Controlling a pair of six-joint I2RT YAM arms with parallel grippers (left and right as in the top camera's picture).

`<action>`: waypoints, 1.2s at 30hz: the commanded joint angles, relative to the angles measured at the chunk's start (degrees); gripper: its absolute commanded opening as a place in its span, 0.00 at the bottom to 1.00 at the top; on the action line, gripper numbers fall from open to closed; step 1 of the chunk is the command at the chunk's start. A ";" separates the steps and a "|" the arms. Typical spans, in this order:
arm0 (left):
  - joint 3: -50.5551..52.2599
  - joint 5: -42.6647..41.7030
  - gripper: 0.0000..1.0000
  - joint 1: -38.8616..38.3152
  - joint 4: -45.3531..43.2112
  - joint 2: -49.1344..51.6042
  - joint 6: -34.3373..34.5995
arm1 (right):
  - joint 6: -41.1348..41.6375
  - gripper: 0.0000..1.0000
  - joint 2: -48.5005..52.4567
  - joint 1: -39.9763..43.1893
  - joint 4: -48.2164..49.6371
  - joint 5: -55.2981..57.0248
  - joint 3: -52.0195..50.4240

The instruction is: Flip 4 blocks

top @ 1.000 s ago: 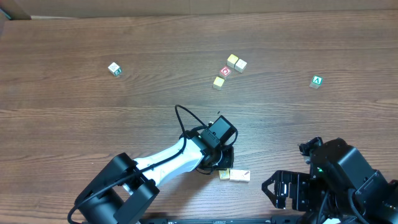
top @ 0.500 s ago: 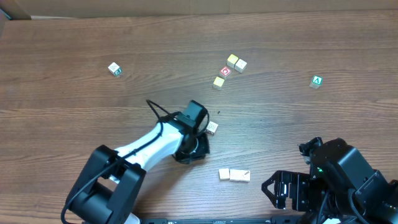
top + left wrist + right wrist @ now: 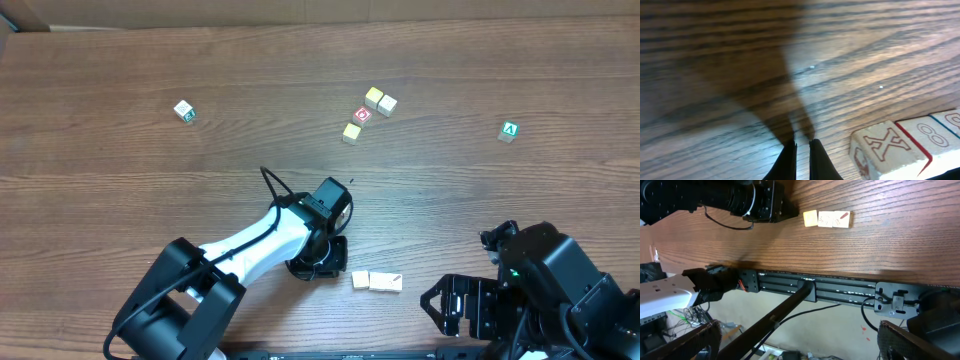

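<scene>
We note left pincer, shut and empty, swung back nearward to row of blocks, beside X block; next flip likely. Right pincer gaping, idle.

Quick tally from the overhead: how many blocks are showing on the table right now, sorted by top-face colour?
Yellow-top blocks: 3
Cream-top blocks: 4
Red-circle block: 1
Green A block: 1
White block with green print: 1
Total in view: 10

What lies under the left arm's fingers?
Only bare wooden table shows beneath the shut fingers; the blocks lie off to one side. From overhead, the left arm covers that spot.
</scene>
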State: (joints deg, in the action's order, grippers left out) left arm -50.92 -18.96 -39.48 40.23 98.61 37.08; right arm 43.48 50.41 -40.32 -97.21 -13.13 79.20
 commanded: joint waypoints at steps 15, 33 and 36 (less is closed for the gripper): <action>0.39 -5.07 0.04 -1.92 -4.81 0.70 -1.07 | -0.24 1.00 -0.26 -0.17 0.17 -0.04 1.40; 0.39 -6.05 0.04 -1.95 -5.84 0.70 -0.90 | -0.26 1.00 -0.26 -0.17 0.17 0.02 1.40; 0.39 -6.56 0.04 -1.95 -6.43 0.70 -0.85 | -0.26 1.00 -0.26 -0.17 0.17 0.17 1.40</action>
State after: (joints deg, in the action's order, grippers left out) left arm -50.92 -23.81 -41.28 34.24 98.61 37.06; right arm 43.46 50.41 -40.32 -97.19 -13.10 79.20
